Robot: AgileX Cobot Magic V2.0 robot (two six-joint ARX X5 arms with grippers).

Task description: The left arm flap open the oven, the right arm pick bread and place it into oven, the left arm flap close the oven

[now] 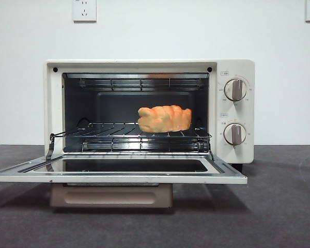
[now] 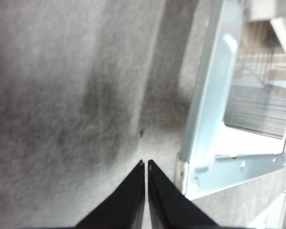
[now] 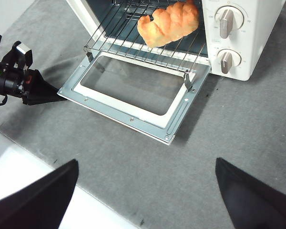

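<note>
bread point(image 1: 164, 119): it lies on the wire rack point(image 1: 129, 135) inside my oven point(image 1: 150, 111), right of centre in the front view, toward the knob side. placing looks done.
oven door point(image 1: 119, 173): flapped fully down and level, low across the front view, its handle point(image 1: 111, 196) hanging beneath. it has to stay down until my arms are clear of the opening.
rack: slid partly forward over the door, as the right wrist view shows at its top, likely so the loaf could be set down without reaching deep.
left end effector point(image 2: 146, 164): jaws pressed nearly together, only a sliver between, holding nothing. it sits low over the grey table point(image 2: 62, 119), just beside the door's outer corner at the right of its own view. from the right wrist view it shows at the left edge, beside the door's edge. i judge i am there to get under the door and flap it up.
right end effector point(image 3: 145, 191): jaws spread wide and empty, high above the table in front of the door, out of the way.
next: closing the door is what remains.
</note>
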